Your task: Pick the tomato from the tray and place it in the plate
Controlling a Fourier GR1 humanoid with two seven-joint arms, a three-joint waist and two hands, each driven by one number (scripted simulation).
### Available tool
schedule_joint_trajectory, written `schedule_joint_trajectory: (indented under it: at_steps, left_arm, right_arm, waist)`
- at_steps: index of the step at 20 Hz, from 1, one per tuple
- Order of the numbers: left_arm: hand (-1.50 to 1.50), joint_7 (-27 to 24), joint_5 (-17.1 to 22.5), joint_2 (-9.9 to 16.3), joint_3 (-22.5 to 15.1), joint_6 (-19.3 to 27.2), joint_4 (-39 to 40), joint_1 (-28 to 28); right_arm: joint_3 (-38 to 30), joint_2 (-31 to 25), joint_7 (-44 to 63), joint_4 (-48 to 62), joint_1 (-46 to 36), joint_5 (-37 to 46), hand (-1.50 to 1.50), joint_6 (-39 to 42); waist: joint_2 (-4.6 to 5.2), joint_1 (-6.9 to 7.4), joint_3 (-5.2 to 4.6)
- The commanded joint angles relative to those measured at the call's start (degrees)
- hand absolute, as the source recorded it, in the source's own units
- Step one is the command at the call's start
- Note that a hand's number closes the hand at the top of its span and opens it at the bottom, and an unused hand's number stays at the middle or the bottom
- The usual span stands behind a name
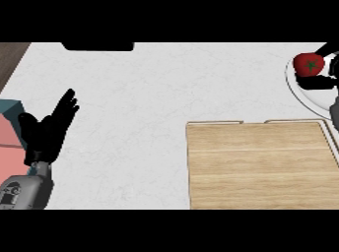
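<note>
A red tomato [309,63] with a green stem sits in my right hand [331,69] at the far right, over the white plate [303,96]. The black fingers curl around the tomato from the right and below. I cannot tell whether the tomato touches the plate. The wooden tray [263,165] lies below the plate with nothing on it. My left hand [50,129] rests open at the left, fingers pointing up and away.
A pink and teal block [1,130] stands at the left edge beside my left forearm. A dark object [98,46] lies at the counter's far edge. Brown floor [1,61] shows past the counter's upper left corner.
</note>
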Motion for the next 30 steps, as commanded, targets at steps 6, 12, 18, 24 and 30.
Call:
schedule_joint_trajectory:
  at_steps: [6,12,18,24,30]
  left_arm:
    - [0.00,0.36,-1.13,-0.47,0.38,-0.21,0.61,-1.95]
    - [0.00,0.24,-0.69,-0.01,0.35,-1.60,-0.12,-2.59]
    - [0.00,-0.86,-0.65,-0.73,-0.23,-2.20,-0.95,-0.46]
    - [0.00,2.72,-1.18,-1.37,-0.62,-0.86,-2.05,-1.85]
    - [0.00,0.22,-0.67,-0.14,1.67,-1.62,0.88,-2.38]
  right_arm:
    - [-8.15,-11.01,-14.12,21.02,-4.12,-4.23,1.50,0.32]
    - [-6.18,-14.28,-15.18,30.30,-5.16,-0.76,1.50,5.22]
    - [-8.76,-16.68,-21.79,33.65,-4.13,-4.02,-1.50,14.98]
    - [-13.67,-15.01,-34.28,30.32,-3.56,-8.98,-1.50,9.36]
    - [-19.80,-16.08,-40.33,29.90,-9.28,-17.19,-1.50,22.43]
  waist:
    - [0.48,0.96,0.10]
    - [1.14,2.56,0.26]
    - [1.10,2.80,0.33]
    - [0.71,1.98,0.35]
    - [0.42,1.26,0.18]
